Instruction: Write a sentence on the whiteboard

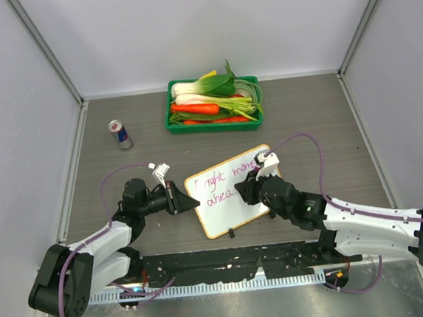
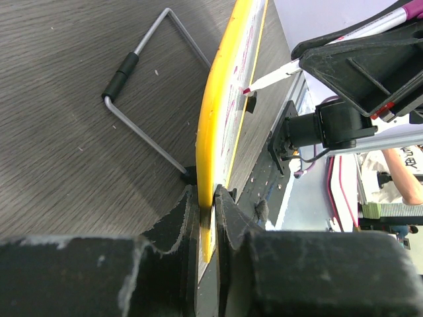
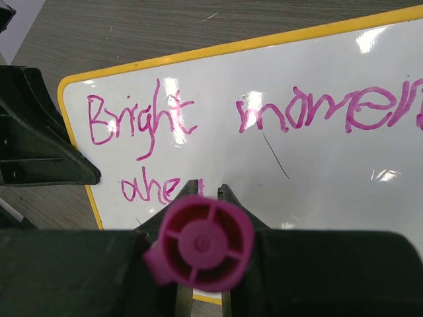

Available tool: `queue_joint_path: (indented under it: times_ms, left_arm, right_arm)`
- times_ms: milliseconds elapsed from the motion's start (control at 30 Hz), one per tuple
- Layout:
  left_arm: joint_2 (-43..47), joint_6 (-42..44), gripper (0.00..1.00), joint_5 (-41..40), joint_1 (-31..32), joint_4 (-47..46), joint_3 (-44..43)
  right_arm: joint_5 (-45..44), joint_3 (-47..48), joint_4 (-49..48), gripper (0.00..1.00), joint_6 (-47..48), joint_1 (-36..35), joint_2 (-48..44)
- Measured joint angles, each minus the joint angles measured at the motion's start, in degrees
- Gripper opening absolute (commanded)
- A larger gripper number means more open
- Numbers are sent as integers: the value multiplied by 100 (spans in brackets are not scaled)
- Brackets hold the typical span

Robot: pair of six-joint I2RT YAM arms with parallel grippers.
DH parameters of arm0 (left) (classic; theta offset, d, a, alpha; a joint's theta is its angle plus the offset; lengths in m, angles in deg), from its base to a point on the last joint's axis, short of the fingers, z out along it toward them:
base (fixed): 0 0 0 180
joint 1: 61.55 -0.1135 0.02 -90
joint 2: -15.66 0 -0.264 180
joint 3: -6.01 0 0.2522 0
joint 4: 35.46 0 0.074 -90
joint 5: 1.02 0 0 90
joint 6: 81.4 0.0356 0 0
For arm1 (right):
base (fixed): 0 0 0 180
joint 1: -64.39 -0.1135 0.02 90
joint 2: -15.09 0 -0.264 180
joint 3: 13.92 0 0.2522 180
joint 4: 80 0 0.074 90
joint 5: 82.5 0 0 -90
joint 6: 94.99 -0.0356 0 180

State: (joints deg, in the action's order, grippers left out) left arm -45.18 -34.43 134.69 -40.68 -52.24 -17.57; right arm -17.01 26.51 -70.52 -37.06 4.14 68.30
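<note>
**STATUS: WHITEBOARD CLAMPED AT LEFT EDGE, MARKER AT LOWER LINE**

1. Table [image 1: 319, 119]: grey wood-grain surface, walled at the sides and back. All items listed below are on or above it.

2. Arms: the left arm [image 1: 100, 246] reaches in from 7 o'clock, the right arm [image 1: 373, 222] from 4 o'clock. Both ends meet at the board.

3. Whiteboard [image 1: 227, 213]: located at the centre of the table, nearer the arm bases, rotated so that its top edge rises toward 2 o'clock. The rim is yellow. The left wrist view shows it edge-on, with a bent wire stand [image 2: 142, 142] behind its back face.

4. Tray [image 1: 212, 127]: green, at 12 o'clock from the board, well apart from it, filled with vegetables [image 1: 214, 99].

5. Sentence [image 3: 142, 122]: purple-magenta handwriting. Upper line reads "Bright momen", running out of the wrist view at 3 o'clock. Lower line reads "ahe", the remainder hidden behind the gripper.

6. Can [image 1: 120, 134]: upright, at 10 o'clock from the board.

7. Left gripper [image 2: 206, 198]: jaws clenched on the board's rim at its 9 o'clock edge.

8. Right gripper [image 3: 208, 188]: jaws clenched on a magenta marker [image 3: 198, 243], positioned over the lower line. Tip contact with the board cannot be confirmed.
</note>
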Motion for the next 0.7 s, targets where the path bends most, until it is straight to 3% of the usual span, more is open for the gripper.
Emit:
queue_joint_path:
  times_ms: [700]
  left_arm:
    - [0,0,0,2,0,-4,0]
  right_arm:
    - [-389,341,315,1,256,37,-83]
